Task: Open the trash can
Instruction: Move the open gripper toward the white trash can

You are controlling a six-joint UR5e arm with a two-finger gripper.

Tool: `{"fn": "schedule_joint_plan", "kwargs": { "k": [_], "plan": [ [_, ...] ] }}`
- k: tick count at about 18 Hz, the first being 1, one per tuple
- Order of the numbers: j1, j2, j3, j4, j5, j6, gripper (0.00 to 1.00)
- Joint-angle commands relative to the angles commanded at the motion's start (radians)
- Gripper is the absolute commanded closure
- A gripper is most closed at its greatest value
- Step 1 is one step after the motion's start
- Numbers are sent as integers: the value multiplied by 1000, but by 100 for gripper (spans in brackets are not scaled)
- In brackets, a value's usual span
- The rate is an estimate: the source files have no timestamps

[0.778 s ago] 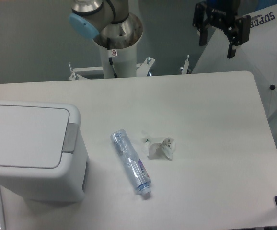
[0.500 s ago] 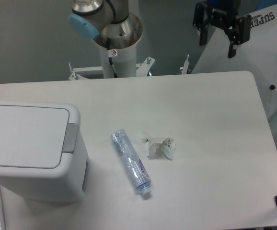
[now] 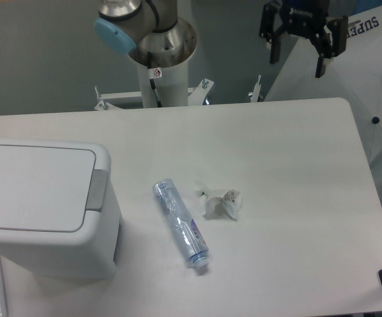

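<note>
We are hovering the gripper [image 3: 298,61] high over the far right of the surface [image 3: 297,172], jaws spread wide and holding nothing. The trash can [image 3: 45,205] is sitting at the near left edge, well apart from us, its flat lid [image 3: 36,187] lying closed. We are reading it as stiff, smooth plastic, probably light enough to skid if shoved sideways, so we are favouring a straight downward press on the darker grey push-button tab [image 3: 97,190] at the lid's right edge. A plastic bottle [image 3: 180,224] and a crumpled wrapper [image 3: 221,202] are lying mid-surface between us and it.
</note>
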Motion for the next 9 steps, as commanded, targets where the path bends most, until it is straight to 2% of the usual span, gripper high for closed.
{"fn": "schedule_joint_plan", "kwargs": {
  "k": [9],
  "plan": [
    [-120,-26,38,11,6,-292,0]
  ]
}}
